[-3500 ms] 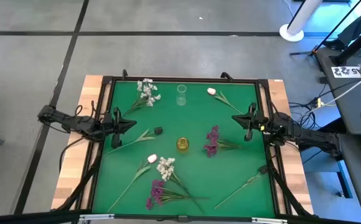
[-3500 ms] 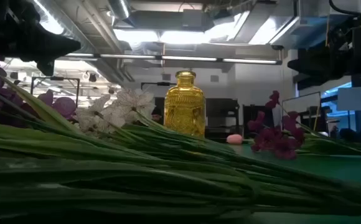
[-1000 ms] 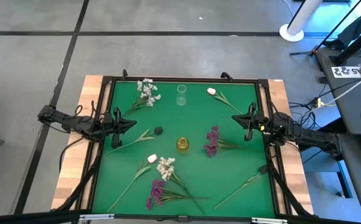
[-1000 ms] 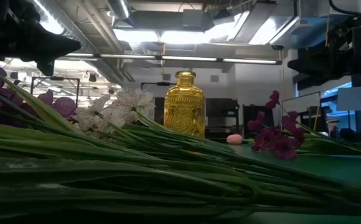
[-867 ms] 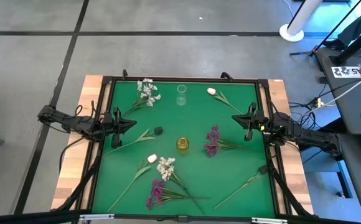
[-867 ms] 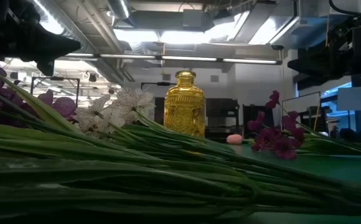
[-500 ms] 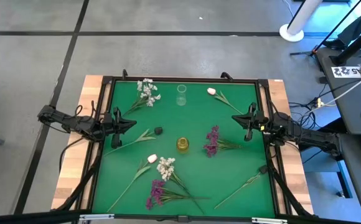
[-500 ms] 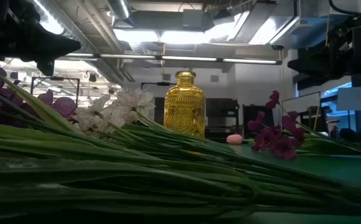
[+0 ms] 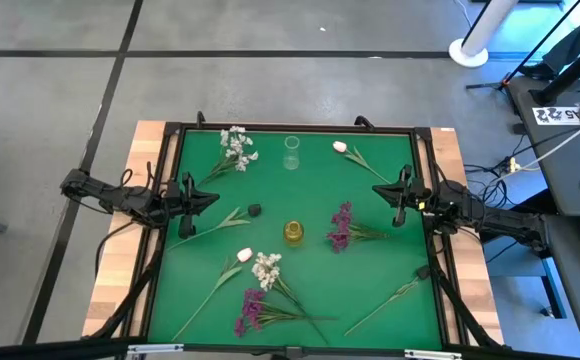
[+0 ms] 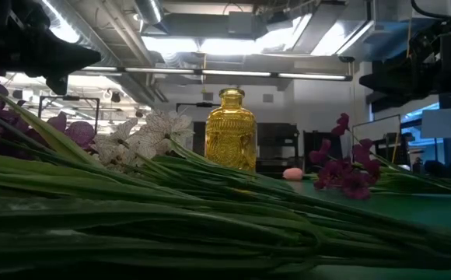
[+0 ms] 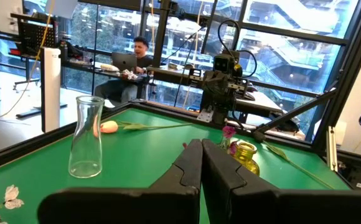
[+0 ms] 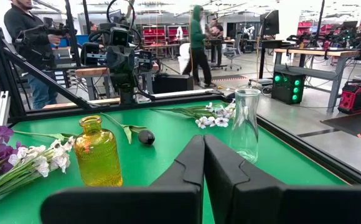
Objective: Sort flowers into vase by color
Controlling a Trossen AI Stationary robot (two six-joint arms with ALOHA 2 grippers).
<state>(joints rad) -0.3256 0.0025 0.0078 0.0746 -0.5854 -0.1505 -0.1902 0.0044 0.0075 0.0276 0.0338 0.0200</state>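
Observation:
On the green mat a yellow glass vase [image 9: 293,232] stands upright near the middle and a clear glass vase [image 9: 291,152] toward the far edge. Flowers lie flat around them: a white cluster [image 9: 236,148] far left, a pale pink tulip [image 9: 340,147] far right, a purple sprig [image 9: 342,226] right of the yellow vase, and a tulip [image 9: 244,256], a white cluster [image 9: 266,268] and a purple cluster [image 9: 250,308] near the front. My left gripper [image 9: 216,200] hovers shut at the left edge, my right gripper [image 9: 374,186] shut at the right edge. Neither touches anything.
Two dark-budded stems lie on the mat, one left of centre [image 9: 255,210] and one at the near right [image 9: 422,272]. A black frame [image 9: 300,128] rims the table. In the low view, green stems [image 10: 171,218] fill the foreground. People stand in the room beyond.

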